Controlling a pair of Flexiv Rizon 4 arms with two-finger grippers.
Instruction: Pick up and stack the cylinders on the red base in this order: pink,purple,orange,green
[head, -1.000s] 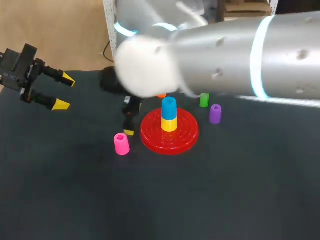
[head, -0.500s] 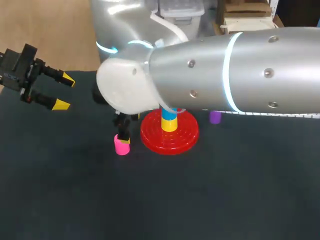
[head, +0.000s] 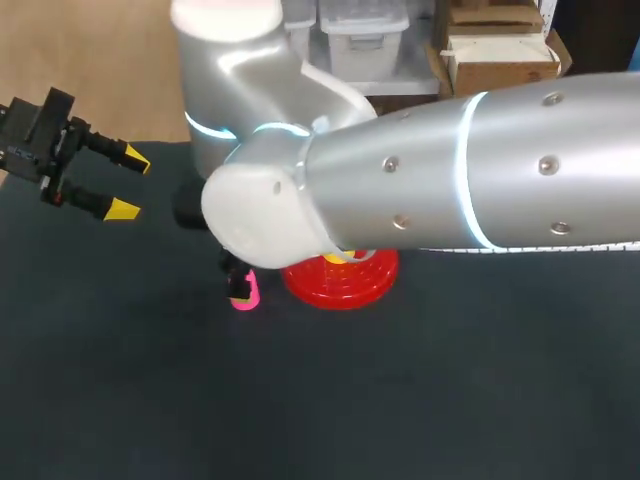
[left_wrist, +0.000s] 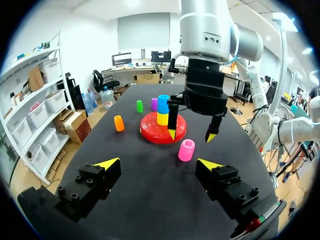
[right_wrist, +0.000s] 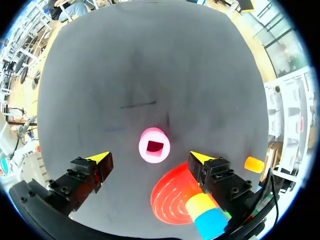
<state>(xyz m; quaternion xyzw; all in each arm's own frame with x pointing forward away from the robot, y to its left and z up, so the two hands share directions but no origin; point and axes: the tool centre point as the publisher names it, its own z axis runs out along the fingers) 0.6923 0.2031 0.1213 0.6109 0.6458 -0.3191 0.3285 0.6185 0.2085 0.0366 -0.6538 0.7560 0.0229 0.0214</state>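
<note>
The pink cylinder (right_wrist: 154, 145) stands upright on the dark table, just beside the red base (right_wrist: 172, 195). My right gripper (right_wrist: 150, 157) hangs open right above it, one finger to each side, touching nothing. From the left wrist, the right gripper (left_wrist: 191, 136) shows its tips just over the pink cylinder (left_wrist: 186, 150). A yellow cylinder (left_wrist: 162, 118) with a blue one (left_wrist: 163, 104) on top sits on the red base (left_wrist: 150, 134). Orange (left_wrist: 118, 123), green (left_wrist: 139, 106) and purple (left_wrist: 154, 104) cylinders stand beyond. My left gripper (head: 130, 184) is open and empty at the far left.
In the head view my right arm (head: 430, 190) covers most of the red base (head: 345, 280), the stack and the far cylinders; only a sliver of the pink cylinder (head: 245, 295) shows. The orange cylinder (right_wrist: 254, 164) stands apart from the base.
My right arm has swung left and down, bringing its gripper from beside the base to over the pink cylinder. It now hides the stack, green and purple cylinders. The left arm is still.
</note>
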